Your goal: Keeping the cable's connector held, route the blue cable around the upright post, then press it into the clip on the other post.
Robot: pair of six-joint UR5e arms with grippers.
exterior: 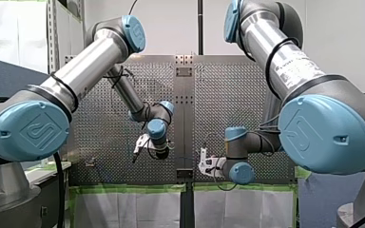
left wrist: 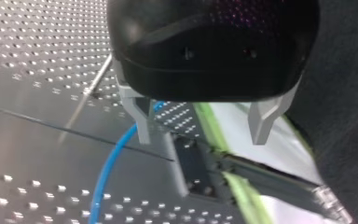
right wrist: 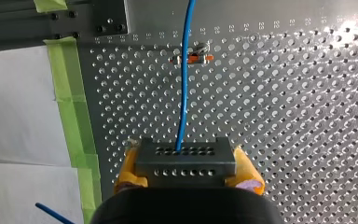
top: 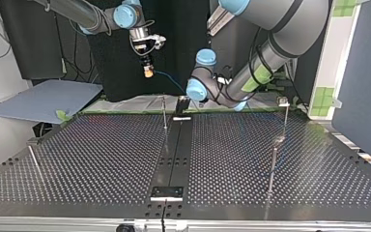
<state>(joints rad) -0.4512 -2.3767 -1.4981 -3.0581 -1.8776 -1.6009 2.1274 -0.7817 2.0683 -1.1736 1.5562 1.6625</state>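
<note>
Mostly open room: the perforated table (top: 101, 154) lies bare across its middle, w/ only thin posts standing. One upright post (top: 164, 113) is near the far edge by the centre strip, and another post (top: 285, 121) is toward the top view's right. Both grippers sit by that far edge, lined w/ green tape (right wrist: 70, 116).

Right gripper (right wrist: 186, 176): yellow pads (right wrist: 127, 170) are clamped on the grey connector (right wrist: 185, 158). The blue cable (right wrist: 184, 93) runs straight out ahead and crosses a post end w/ an orange fitting (right wrist: 192, 58); can't tell if they touch.

Left gripper (left wrist: 204, 133): metal fingers (left wrist: 143, 121) are wide apart and grip nothing. The cable passes just beside one finger, not btw them.
</note>
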